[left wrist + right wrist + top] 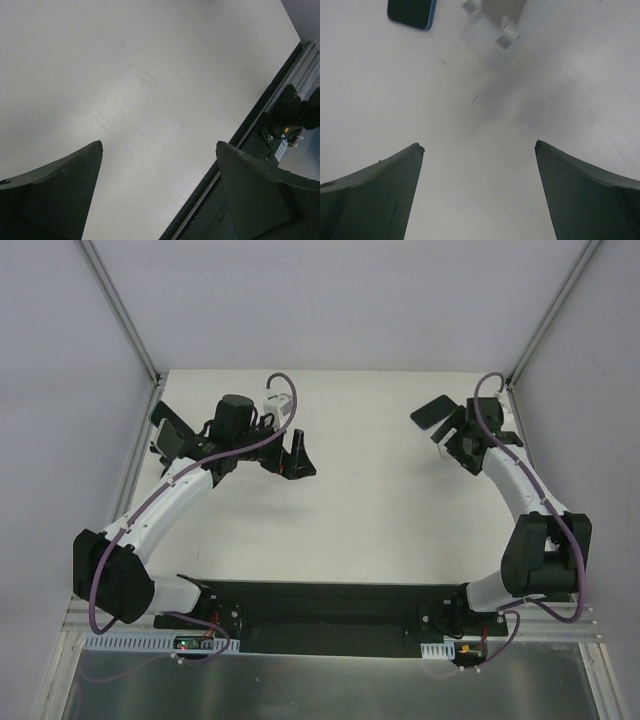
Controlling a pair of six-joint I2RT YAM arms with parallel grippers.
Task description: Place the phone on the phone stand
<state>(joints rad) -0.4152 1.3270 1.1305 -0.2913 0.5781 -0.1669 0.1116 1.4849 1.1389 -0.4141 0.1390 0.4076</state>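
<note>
We see a white table (pixel 380 510) across the middle of the frame; the left arm (pixel 170 500) bends from lower left to upper left, where the left gripper (pixel 232 445) holds its black fingers (pixel 298 455) far apart; the right arm (pixel 520 490) climbs the right side to the right gripper (pixel 462 435) at upper right; a dark flat phone lies by its upper left; a black base plate (pixel 330 605) spans the bottom.

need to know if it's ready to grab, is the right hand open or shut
Open: the right hand has its two fingers far apart in its wrist view, only bare table between them.
</note>
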